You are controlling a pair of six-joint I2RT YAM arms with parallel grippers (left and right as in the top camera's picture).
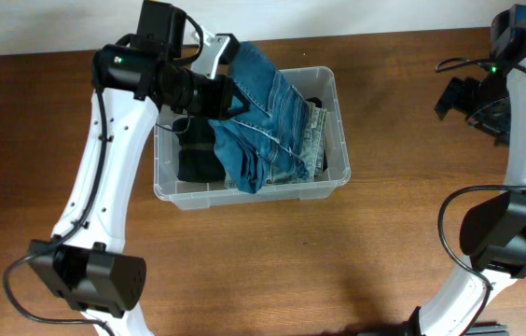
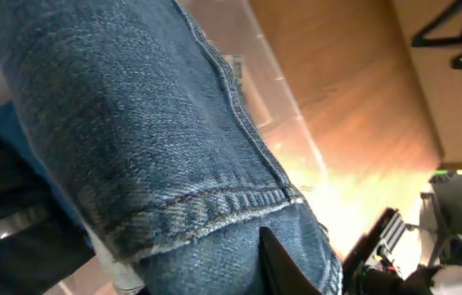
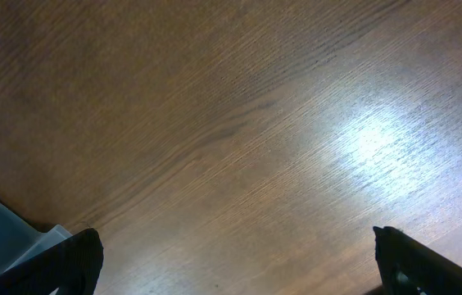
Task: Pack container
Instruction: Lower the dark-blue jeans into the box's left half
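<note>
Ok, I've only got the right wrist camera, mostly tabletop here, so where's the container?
Observer: Well off to your left. The container is nowhere near your claw.
Operator: Anything in it?
Observer: Blue jeans, bunched up and reaching past the far rim, plus a black garment at its left end.
Operator: Is the left claw busy?
Observer: Yes, the left claw is shut on the jeans above the container.
</note>
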